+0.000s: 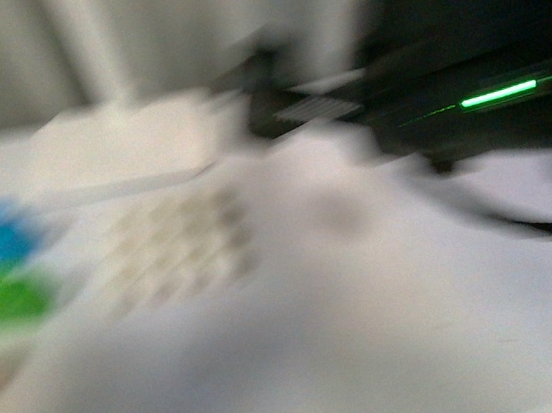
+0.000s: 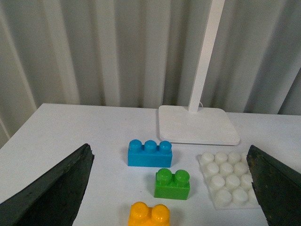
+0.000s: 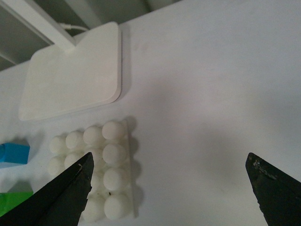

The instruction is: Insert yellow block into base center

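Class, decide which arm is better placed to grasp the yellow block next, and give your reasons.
Left. The yellow block lies centred just ahead of the open left gripper. The right gripper, also open, faces the base, with no yellow block in its view.

1. Lab-style test bench: a plain white flat surface (image 2: pixel 70 127) lies under the left tool (image 2: pixel 168 147).
2. Beyond the tool stands a grey ribbed backdrop (image 2: pixel 117 47), fronted by a white flat-footed pole lamp (image 2: pixel 197 125).
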